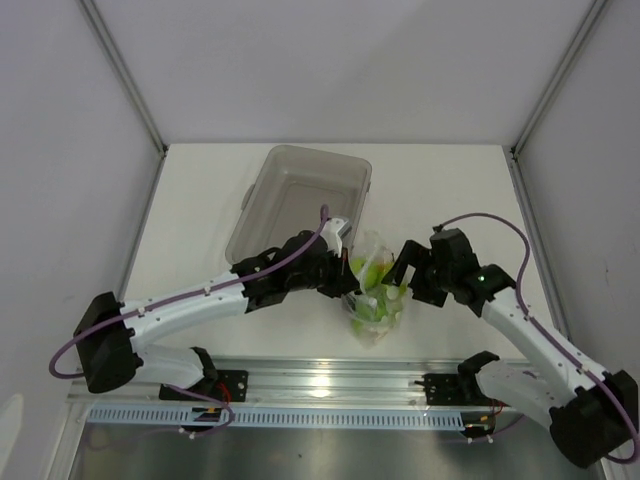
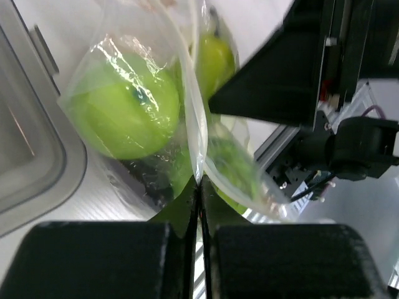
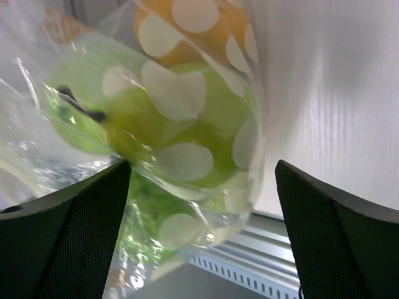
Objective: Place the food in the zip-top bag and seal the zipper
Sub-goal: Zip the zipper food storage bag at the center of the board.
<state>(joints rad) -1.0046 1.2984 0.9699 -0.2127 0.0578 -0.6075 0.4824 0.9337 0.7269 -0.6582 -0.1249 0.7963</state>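
Note:
The clear zip-top bag [image 1: 375, 295] lies between the two arms near the table's front edge, with green fruits [image 1: 372, 272] inside it. In the left wrist view a round green fruit [image 2: 124, 115] shows through the plastic, and my left gripper [image 2: 201, 187] is shut on a fold of the bag [image 2: 196, 134]. In the right wrist view the bag [image 3: 187, 143] has white dots, and a green fruit [image 3: 149, 112] and an orange fruit [image 3: 187, 37] are inside. My right gripper [image 3: 199, 218] is open, its jaws on either side of the bag. The zipper cannot be made out.
The grey translucent tray [image 1: 300, 205] stands just behind the bag, left of centre. A metal rail [image 1: 330, 385] runs along the table's front edge. White walls enclose the table on three sides.

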